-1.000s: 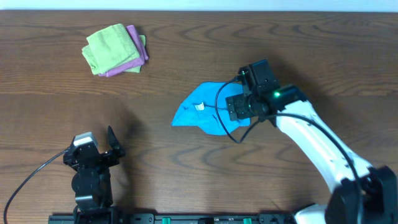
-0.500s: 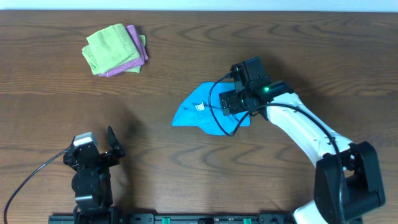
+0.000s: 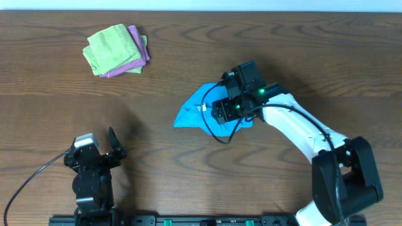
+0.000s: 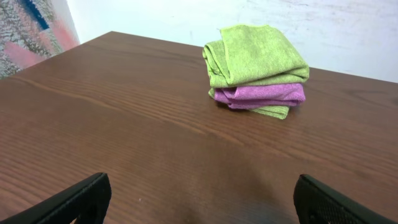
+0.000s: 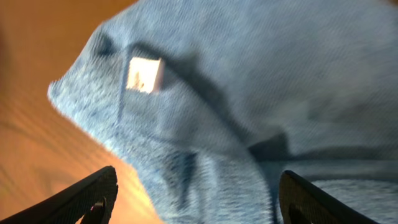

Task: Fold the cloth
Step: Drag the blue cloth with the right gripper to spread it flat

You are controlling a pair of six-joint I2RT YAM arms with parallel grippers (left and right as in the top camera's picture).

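The bright blue cloth (image 3: pixel 196 108) lies crumpled on the brown table, right of centre, its small white tag (image 3: pixel 202 107) facing up. My right gripper (image 3: pixel 218 112) hovers over the cloth's right half and hides that part. In the right wrist view the cloth (image 5: pixel 249 93) fills the frame, blurred, with the tag (image 5: pixel 144 74) at upper left. The right gripper (image 5: pixel 196 205) is open, its dark fingertips (image 5: pixel 87 199) wide apart with cloth lying under the gap. My left gripper (image 3: pixel 95 145) sits at the near left edge, far from the cloth, open and empty (image 4: pixel 199 208).
A folded stack of a lime-green cloth (image 3: pixel 113 48) over a pink-purple cloth (image 3: pixel 137 55) rests at the far left of the table; it also shows in the left wrist view, green (image 4: pixel 255 53) over pink (image 4: pixel 264 94). A black cable (image 3: pixel 220 129) loops off the right wrist.
My right gripper has moved left across the blue cloth, closer to the tag, and its jaws have narrowed slightly. The left arm and the cloth stack have not moved.
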